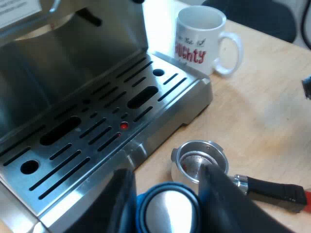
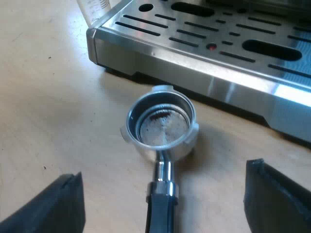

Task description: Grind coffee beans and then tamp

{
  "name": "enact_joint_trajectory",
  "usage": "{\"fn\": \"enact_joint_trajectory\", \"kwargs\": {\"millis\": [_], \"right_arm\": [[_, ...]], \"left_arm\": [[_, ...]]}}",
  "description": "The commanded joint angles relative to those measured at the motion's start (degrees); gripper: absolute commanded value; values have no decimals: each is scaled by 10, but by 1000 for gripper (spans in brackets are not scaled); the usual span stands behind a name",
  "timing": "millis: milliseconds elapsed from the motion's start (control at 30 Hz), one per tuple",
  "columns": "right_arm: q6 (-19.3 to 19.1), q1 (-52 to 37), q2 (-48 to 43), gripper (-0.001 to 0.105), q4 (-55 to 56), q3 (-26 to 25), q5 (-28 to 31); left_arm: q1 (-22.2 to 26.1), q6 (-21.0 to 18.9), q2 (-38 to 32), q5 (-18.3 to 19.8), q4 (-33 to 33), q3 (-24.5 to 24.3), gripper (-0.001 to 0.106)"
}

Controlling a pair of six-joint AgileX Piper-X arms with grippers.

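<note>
The metal holder lies loose on the wooden table just off the machine's drip tray, its basket showing bare metal with a few dark traces. Its dark handle runs back between the fingers of my right gripper, which stands wide open and touches nothing. My left gripper is shut on the blue tamper, metal face towards the camera, held above the table close to the holder. The handle's red end points away from the machine.
The espresso machine's slotted steel drip tray has a small red dot in its middle. A white mug with red lettering stands on the table by the tray's corner. A measuring glass stands at another corner of the tray.
</note>
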Motion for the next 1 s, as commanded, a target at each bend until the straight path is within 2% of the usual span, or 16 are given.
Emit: {"fn": "enact_joint_trajectory", "kwargs": {"millis": [33, 200, 400, 433, 467, 500, 767, 867, 1000], "right_arm": [[-7, -3, -7, 69, -20, 9, -4], [-7, -3, -11, 69, -65, 47, -7], [-10, -3, -11, 69, -72, 55, -7], [-19, -3, -11, 69, -72, 55, -7], [-37, -3, -11, 69, -72, 55, -7], [-41, -3, -11, 69, -72, 55, -7], [-45, -3, -11, 69, -74, 55, -7], [-45, -3, -11, 69, -74, 55, -7], [-45, -3, -11, 69, -74, 55, -7]], "left_arm": [[-3, 10, -3, -14, -6, -5, 17], [-6, 12, 7, -18, -7, -5, 17], [-50, 14, 41, -24, -24, -5, 17], [-57, 14, 47, -34, -29, -5, 17], [-87, 14, 66, -68, -56, -5, 17], [-102, 14, 74, -78, -69, -5, 17], [-177, 14, 146, -126, -117, -5, 17], [-187, 14, 173, -126, -144, -9, 17], [-189, 14, 219, -126, -148, -43, 17]]}}
